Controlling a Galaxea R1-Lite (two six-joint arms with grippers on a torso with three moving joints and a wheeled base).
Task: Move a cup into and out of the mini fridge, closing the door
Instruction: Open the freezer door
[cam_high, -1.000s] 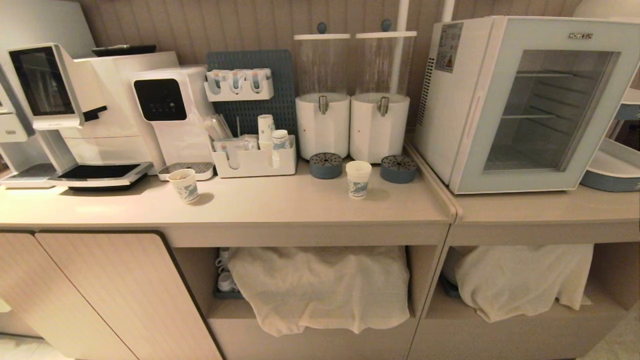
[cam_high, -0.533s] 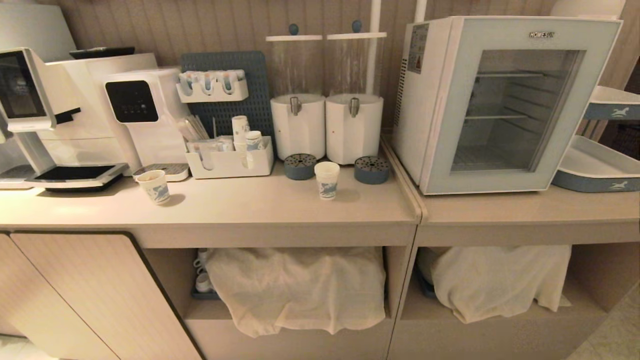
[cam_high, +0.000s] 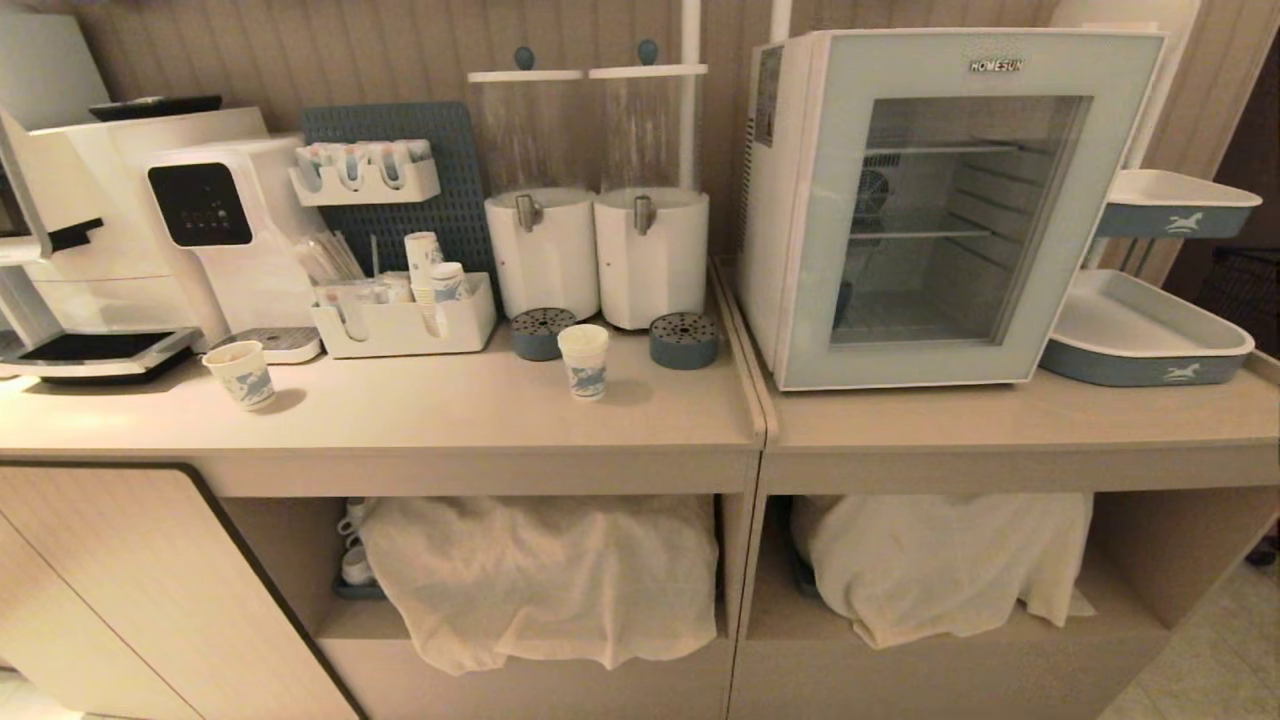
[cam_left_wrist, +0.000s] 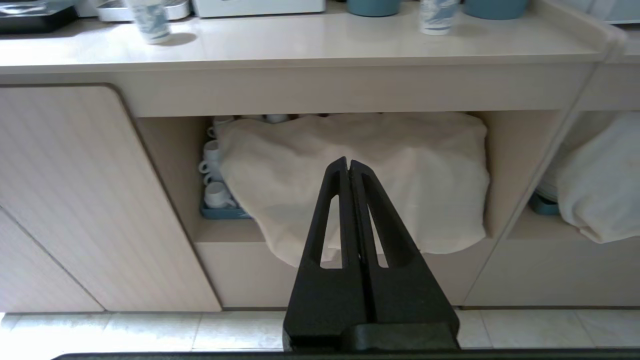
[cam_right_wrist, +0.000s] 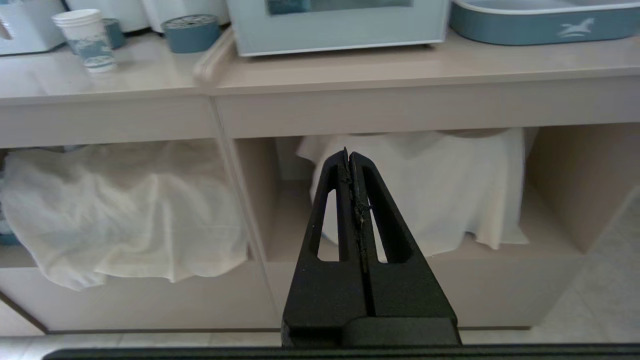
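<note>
The cup (cam_high: 584, 361) stands near the counter's (cam_high: 420, 420) right edge, left of the mini fridge (cam_high: 930, 200) with its door (cam_high: 960, 215) shut, while the left gripper (cam_left_wrist: 348, 167) and the right gripper (cam_right_wrist: 348, 157), fingers pressed together and empty, hang below the counter's front edge.

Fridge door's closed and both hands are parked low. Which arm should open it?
Right, probably. The right hand hangs shut below the counter under the mini fridge; the left hand sits further left. The door is shut.
</note>
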